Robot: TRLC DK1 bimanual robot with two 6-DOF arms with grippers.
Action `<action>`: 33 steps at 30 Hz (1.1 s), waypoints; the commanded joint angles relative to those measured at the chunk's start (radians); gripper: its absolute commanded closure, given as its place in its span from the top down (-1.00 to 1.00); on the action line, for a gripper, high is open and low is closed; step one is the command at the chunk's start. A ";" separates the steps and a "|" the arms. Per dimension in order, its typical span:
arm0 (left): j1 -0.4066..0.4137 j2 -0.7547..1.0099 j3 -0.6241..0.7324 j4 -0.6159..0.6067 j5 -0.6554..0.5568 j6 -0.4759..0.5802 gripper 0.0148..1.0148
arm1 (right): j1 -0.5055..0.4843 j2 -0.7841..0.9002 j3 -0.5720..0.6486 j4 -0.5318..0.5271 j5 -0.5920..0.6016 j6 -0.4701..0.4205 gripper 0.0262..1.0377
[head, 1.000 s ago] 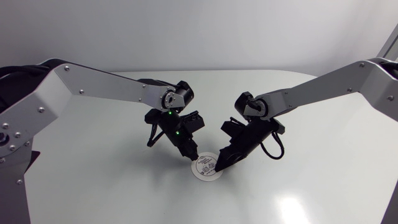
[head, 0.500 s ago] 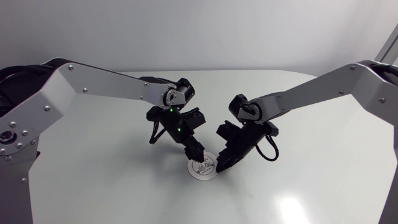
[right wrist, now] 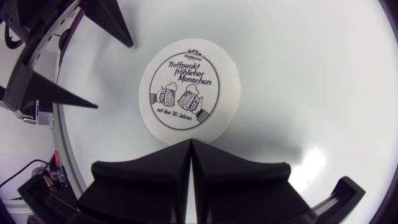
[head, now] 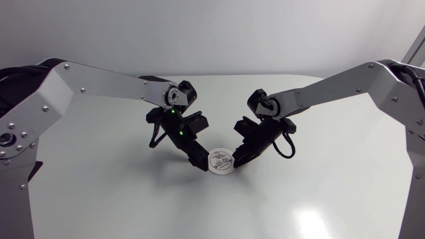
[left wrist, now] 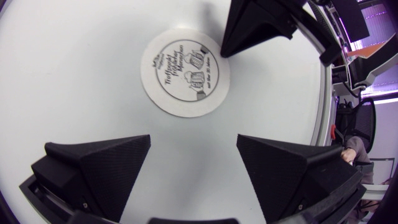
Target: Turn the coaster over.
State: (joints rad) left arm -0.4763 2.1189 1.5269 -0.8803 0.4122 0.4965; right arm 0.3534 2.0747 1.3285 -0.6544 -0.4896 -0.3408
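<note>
**Jaws.** The right jaws are closed on nothing, the two wedges pressed flat together into a single point. That point sits at the rim of the coaster (right wrist: 189, 92), and I cannot tell whether it touches the card or is only just beside it. The left jaws stand wide apart and hold nothing. The coaster (left wrist: 185, 76) lies ahead of them, not between them.

**Task item.** The coaster (head: 220, 161) lies on the white worktop (head: 319, 199), a little toward 6 o'clock from its centre. The printed face is up. From both wrist views it appears to lie flat. Seen from overhead, the left jaws are at its 9 o'clock and the right jaws at its 3 o'clock, both close in.

**Step in hand.** In my judgement this is the approach to lifting an edge, and the flip has not begun. The closed right point looks set to serve as a wedge or stop at the rim.

**Next move.** It calls for one edge of the coaster to be raised off the worktop, since a thin flat disc offers nothing to pinch from above. Once an edge is up, the open left jaws could close on it. The main risk is the card sliding away rather than tipping.

**Arm pose.**
- The left arm (head: 99, 83) enters from 9 o'clock, its long link sloping down toward the centre and its wrist bent steeply downward.
- The right arm (head: 332, 89) mirrors it from 3 o'clock, its wrist also pitched down and inward.
</note>
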 commanded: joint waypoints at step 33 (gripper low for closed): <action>-0.070 0.171 0.128 -0.126 -0.087 0.045 -0.98 | 0.087 -0.048 -0.157 -0.007 0.000 -0.026 -0.96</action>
State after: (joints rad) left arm -0.5400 2.2539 1.6833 -0.9909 0.3313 0.5304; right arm 0.4450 2.0106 1.2198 -0.6476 -0.5095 -0.3527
